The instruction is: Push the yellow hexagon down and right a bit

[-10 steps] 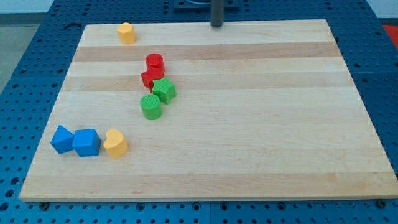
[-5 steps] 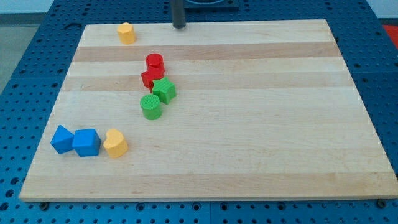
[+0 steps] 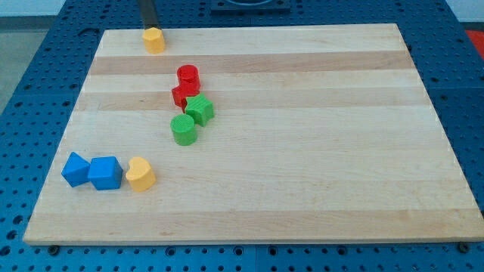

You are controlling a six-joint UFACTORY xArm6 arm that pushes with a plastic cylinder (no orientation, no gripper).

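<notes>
My rod comes straight down from the view's top edge, left of centre, and only its lower stretch shows; the arm above it is cut off by the frame. It stands upright, dark and plain. My tip sits at the far edge of the surface, right at the upper-left side of the yellow hexagon, which lies just below and slightly right of it. I cannot tell whether they touch.

Top left: my tip just above the yellow hexagon.
Centre-left: red cylinder, red block, green star, green cylinder, descending.
Bottom left: blue block, blue cube, yellow heart, in a row.
</notes>
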